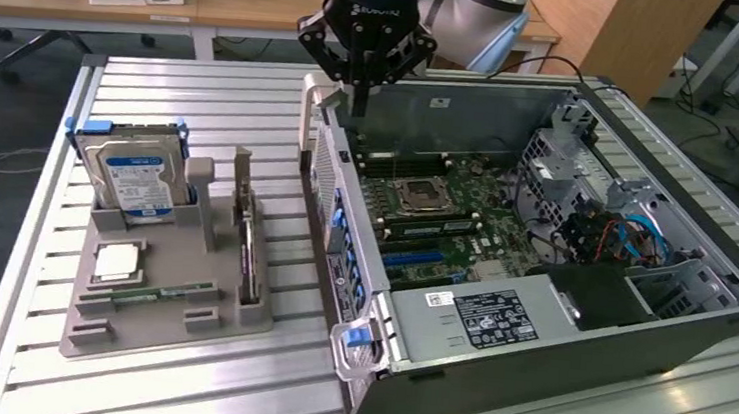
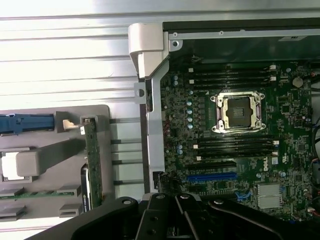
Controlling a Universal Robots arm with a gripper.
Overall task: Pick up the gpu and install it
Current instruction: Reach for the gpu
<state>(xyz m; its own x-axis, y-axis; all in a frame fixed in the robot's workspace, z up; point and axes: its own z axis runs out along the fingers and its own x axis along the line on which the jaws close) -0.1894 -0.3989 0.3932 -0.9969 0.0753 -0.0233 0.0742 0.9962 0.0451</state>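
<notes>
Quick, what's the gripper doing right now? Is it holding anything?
Gripper: jaws shut, holding nothing; the gpu stands on edge in the gray tray.

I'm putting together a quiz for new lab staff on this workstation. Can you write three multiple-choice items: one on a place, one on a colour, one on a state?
1. Where is the thin flat expansion card?
A. Standing on edge in the grey moulded holder
B. Seated in the motherboard
C. Lying flat on the table

2. What colour is the label on the silver hard drive?
A. Red
B. Blue
C. Yellow

3. How is the black gripper?
A. Shut and empty, above the open black computer case
B. Open around the card
C. Shut on the hard drive

Answers:
1 A, the card stands in the holder's slot, beside the case.
2 B, the upright drive's label is blue.
3 A, its fingers are together with nothing between them.
</notes>
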